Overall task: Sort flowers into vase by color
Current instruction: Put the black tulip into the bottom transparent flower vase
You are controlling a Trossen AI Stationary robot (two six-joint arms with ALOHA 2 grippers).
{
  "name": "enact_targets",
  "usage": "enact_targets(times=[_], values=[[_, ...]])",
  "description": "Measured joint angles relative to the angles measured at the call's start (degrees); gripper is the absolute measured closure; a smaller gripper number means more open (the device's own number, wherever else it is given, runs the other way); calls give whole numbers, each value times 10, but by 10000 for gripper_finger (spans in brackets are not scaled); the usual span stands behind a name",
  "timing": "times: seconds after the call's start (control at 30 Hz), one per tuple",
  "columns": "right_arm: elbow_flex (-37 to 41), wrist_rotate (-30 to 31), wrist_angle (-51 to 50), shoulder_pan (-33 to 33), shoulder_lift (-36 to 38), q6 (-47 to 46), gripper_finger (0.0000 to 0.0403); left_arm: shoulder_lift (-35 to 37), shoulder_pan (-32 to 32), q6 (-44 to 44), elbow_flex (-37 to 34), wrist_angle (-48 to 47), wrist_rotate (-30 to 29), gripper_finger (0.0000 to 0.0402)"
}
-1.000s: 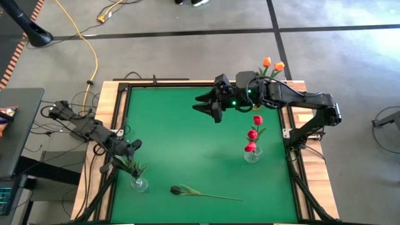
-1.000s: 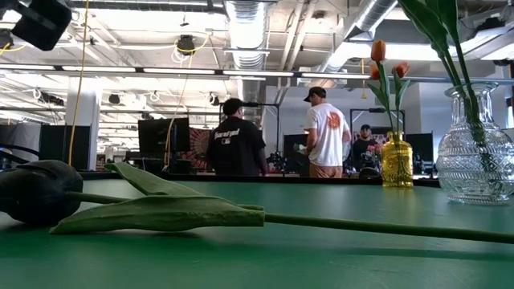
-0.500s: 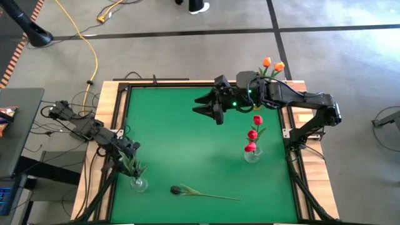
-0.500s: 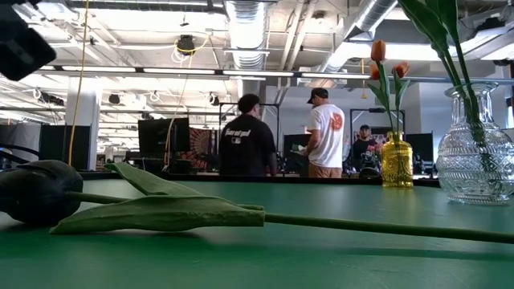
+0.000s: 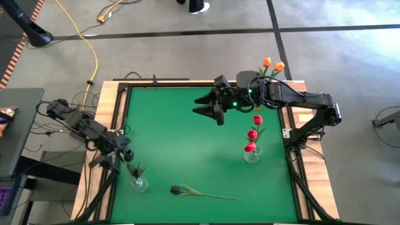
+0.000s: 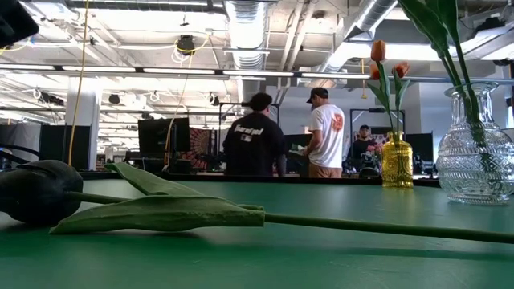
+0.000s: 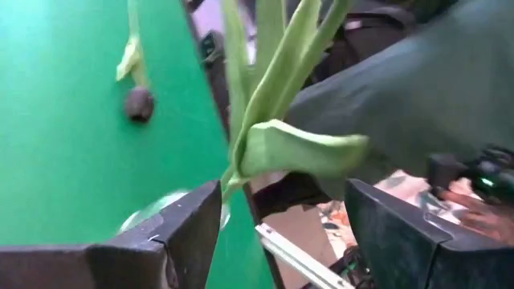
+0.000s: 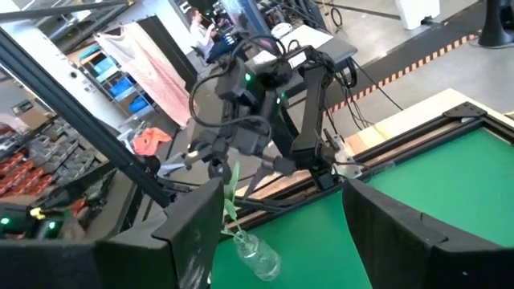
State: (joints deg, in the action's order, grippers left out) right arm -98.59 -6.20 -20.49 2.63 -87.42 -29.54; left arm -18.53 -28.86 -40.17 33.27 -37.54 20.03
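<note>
My left gripper (image 5: 123,155) hangs over the table's left edge, fingers spread, nothing pinched between them; green stems and a folded narrow leaf (image 7: 299,150) rise just ahead of its dark fingers (image 7: 189,229). Below it stands a small clear glass vase (image 5: 139,184) holding dark blackish tulips on those green stems. A dark blackish tulip (image 5: 177,190) lies flat on the smooth green table (image 5: 181,137) near the front edge, its thin stem trailing right and one long leaf lying along it; in the low view its matte rounded head (image 6: 38,190) rests on the surface. A cut-glass vase (image 5: 252,154) at right holds three red tulips (image 5: 252,134). A small golden bottle vase (image 6: 397,163) at the far right corner holds orange tulips (image 5: 272,64). My right gripper (image 5: 206,105) hovers over the table's far middle, fingers parted and empty.
</note>
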Motion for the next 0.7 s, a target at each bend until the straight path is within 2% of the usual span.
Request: enact_targets(times=[0.17,0.3,0.5,0.7], values=[[-2,-1,-1,-17,0,1,121,-25,0,-22,75,-149,-57,151],[-29,-2,-3,-37,0,44,121,-57,0,-27,129,-243,-106,151],[-103,1,-33,-69,1,95,121,-97,0,48,204,-288,-191,151],[-120,2,-58,-155,1,81,121,-126,0,96,296,-355,-343,151]])
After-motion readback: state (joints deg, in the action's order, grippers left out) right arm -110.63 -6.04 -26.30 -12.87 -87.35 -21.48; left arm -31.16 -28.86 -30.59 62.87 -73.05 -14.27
